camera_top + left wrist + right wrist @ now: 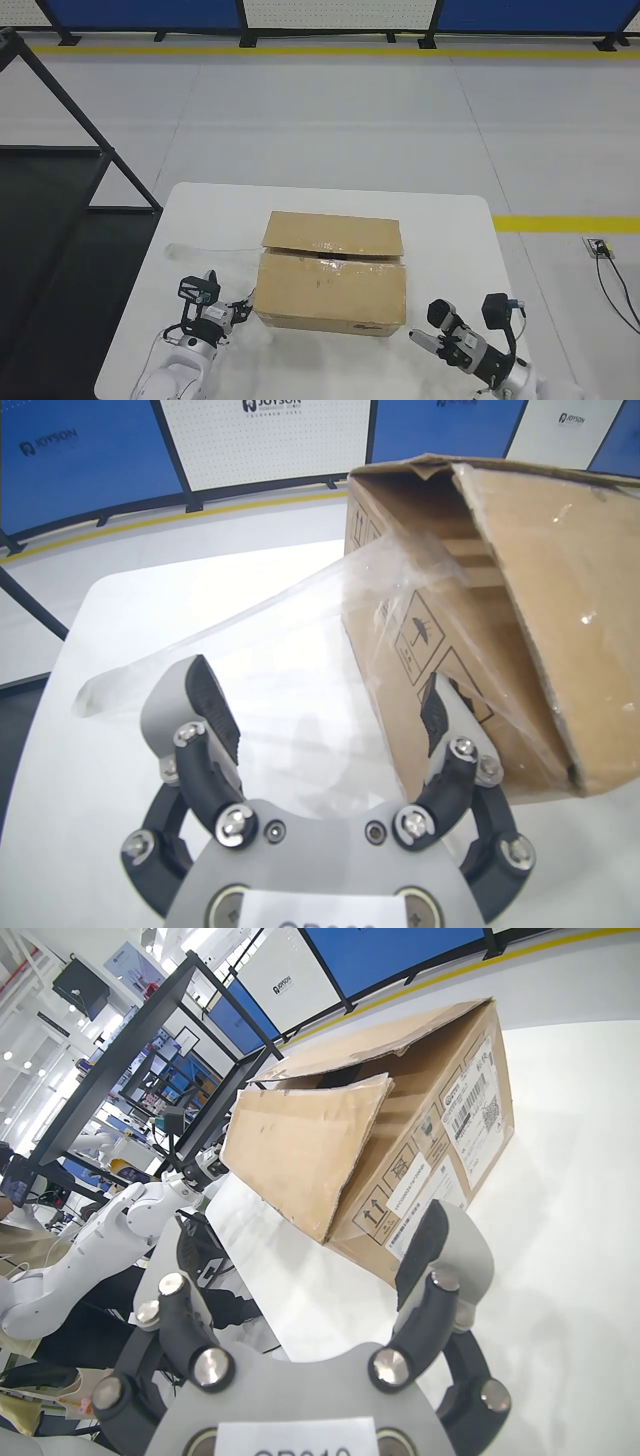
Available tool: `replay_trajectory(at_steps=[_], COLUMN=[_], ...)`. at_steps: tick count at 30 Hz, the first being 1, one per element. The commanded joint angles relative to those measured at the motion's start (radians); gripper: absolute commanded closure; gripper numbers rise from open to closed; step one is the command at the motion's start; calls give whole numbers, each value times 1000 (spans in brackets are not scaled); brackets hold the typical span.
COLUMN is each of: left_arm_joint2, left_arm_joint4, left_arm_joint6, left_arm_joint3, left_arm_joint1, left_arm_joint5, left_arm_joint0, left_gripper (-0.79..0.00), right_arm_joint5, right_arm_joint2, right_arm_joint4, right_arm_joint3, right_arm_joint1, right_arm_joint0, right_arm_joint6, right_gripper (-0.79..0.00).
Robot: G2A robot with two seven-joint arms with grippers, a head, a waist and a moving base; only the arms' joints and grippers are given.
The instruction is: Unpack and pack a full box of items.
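the cardboard box (333,275) is sitting centred on the white table (450,250), flaps gaping, clear tape (225,635) trailing loose. the left gripper (317,677) and right gripper (300,1248) are hovering beside it, fingers apart. unpacking is seemingly not begun.

Top cam sits above the arms and looks steeply down on the white table (200,215). It's far enough back to take in the whole cardboard box (335,275), the left gripper (222,303) and right gripper (468,312) at the robot-side edge, plus a stretch of floor (320,120) beyond. Left wrist cam rides right behind its own gripper and faces along the tabletop, really close to one end of the box, with blue partitions (100,460) far behind. Right wrist cam is rolled sideways, a bit farther off, facing the box's opposite, labelled end. All three share the box, and the right wrist cam also catches the left arm (125,1208) past it.
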Motion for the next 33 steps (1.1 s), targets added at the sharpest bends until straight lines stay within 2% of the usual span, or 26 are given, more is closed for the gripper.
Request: replay_trajectory(at_steps=[1, 4, 16, 19, 26, 33], left_arm_joint2=[-23, -59, -61, -80, -141, -176], left_arm_joint4=[-24, -53, -75, -152, -284, -342], left_arm_joint6=[5, 8, -2, -18, -48, -44], left_arm_joint3=[-12, -28, -44, -57, -74, -78], left_arm_joint1=[0, 2, 1, -1, 1, 3], left_arm_joint5=[11, 12, 14, -4, -63, -112], left_arm_joint0=[13, 37, 39, 37, 47, 72], left_gripper=[-785, -785, -785, -785, -785, -785], right_arm_joint5=[5, 5, 29, 29, 21, 50], right_arm_joint2=[2, 2, -17, -31, -55, -122], right_arm_joint4=[-3, -3, 19, 88, 302, 403], right_arm_joint3=[-1, -1, 12, 40, 171, 294], right_arm_joint1=[1, 1, 0, 1, 10, 11], right_arm_joint0=[2, 2, 22, 67, 229, 381], right_arm_joint6=[6, 6, -7, 18, 176, 274], right_gripper=[-785, -785, -785, -785, -785, -785])
